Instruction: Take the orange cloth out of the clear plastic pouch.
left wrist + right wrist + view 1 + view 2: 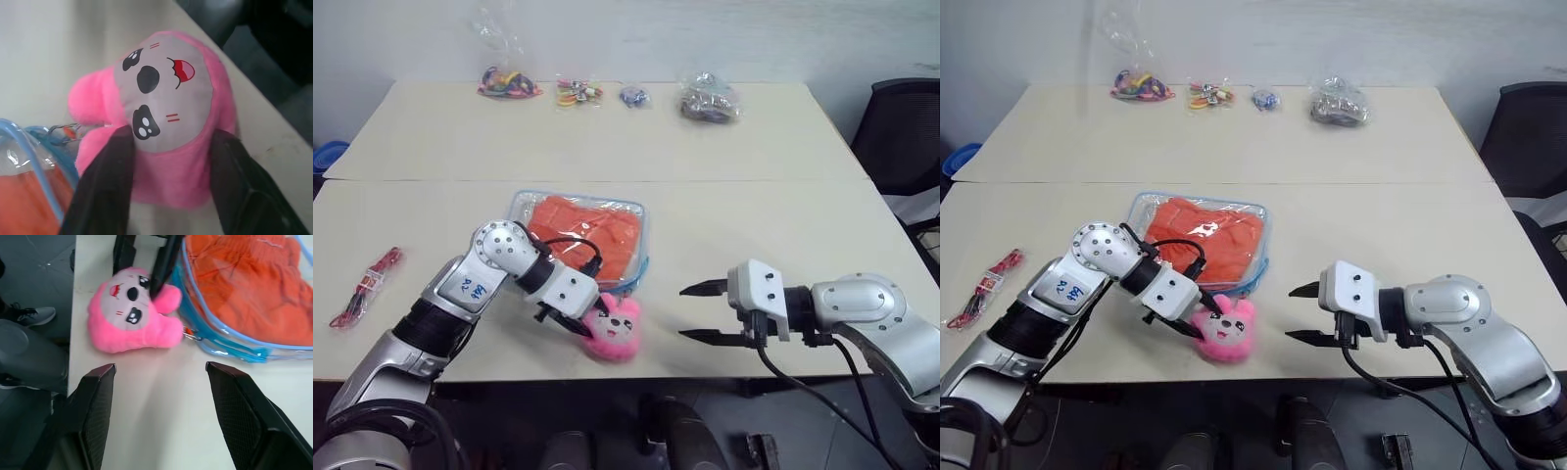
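Note:
The clear plastic pouch (643, 233) lies flat at the middle of the near table, and the orange cloth (585, 230) is inside it. A pink plush toy (615, 331) sits at the pouch's near corner, close to the table's front edge. My left gripper (570, 321) is shut on the toy, with a black finger (105, 186) pressed into each side of its soft body. To the right of the toy my right gripper (705, 311) hovers open and empty, pointing left toward the toy and the pouch's blue zipper edge (230, 350).
Several small clear bags of trinkets (509, 83) (708, 101) line the far table's back edge. A red corded bundle (367, 286) lies at the near table's left. A black chair (906, 137) stands at the right, and a seam runs between the two tables.

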`<action>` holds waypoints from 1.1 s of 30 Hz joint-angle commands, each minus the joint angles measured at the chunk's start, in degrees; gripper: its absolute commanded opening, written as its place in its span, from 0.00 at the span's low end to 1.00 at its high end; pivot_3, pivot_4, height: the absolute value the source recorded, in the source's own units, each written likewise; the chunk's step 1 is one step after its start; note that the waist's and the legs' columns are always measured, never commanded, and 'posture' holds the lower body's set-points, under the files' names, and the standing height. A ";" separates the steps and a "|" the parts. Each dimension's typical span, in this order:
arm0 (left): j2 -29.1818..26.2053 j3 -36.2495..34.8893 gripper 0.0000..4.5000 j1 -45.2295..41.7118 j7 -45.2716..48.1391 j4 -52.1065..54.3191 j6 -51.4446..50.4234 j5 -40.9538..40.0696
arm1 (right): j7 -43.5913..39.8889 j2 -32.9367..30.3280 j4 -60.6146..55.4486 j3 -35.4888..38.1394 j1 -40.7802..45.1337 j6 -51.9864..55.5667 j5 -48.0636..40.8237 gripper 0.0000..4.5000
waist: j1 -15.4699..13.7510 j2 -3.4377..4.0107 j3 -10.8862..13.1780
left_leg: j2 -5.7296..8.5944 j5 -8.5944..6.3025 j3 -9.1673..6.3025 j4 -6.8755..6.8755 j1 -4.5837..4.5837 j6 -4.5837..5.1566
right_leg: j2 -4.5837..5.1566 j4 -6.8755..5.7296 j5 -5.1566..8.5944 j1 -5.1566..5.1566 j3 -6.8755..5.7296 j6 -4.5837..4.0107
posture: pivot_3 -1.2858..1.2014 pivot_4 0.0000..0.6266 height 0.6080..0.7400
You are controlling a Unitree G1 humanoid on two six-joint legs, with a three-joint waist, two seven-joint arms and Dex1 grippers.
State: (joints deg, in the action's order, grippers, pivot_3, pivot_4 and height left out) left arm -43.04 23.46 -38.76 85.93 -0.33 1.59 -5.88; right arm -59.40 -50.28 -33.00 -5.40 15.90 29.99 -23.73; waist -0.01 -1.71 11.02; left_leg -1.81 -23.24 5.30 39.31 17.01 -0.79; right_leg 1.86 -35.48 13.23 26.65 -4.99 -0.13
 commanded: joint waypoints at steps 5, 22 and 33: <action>-4.52 -3.30 0.01 4.42 1.77 6.84 -4.88 -3.36 | 2.59 5.86 10.70 -8.09 8.78 -12.30 12.43 0.68 | 0.44 0.00 0.00 | -0.02 0.00 0.07 0.00 -0.03 0.00 | -0.05 -0.02 0.00 0.01 0.08 0.00 | 0.52 0.24 1.00; -7.53 -6.25 0.01 6.98 -4.22 12.12 -11.34 -1.61 | 4.55 19.68 36.86 -20.34 22.29 -43.04 31.80 0.68 | 0.22 0.01 0.00 | -0.05 0.00 0.09 0.00 0.00 -0.01 | -0.05 -0.17 0.01 0.05 0.09 -0.05 | 0.52 0.24 1.00; -7.90 -6.64 0.00 8.23 -4.93 13.36 -12.74 -1.83 | 3.22 22.22 40.10 -19.47 22.46 -45.40 31.56 0.39 | 0.18 0.01 0.00 | -0.05 0.00 0.10 0.02 -0.01 0.00 | -0.02 -0.26 0.01 0.05 0.10 -0.06 | 0.52 0.24 1.00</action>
State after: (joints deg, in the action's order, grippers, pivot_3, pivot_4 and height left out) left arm -50.20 18.06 -30.83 81.17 11.26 -10.96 -7.45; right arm -55.90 -27.65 7.72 -26.25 37.43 -14.09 8.47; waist 0.17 -1.70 11.02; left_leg -1.86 -23.24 5.39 39.32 17.00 -0.79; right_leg 1.84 -35.73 13.24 26.70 -4.88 -0.19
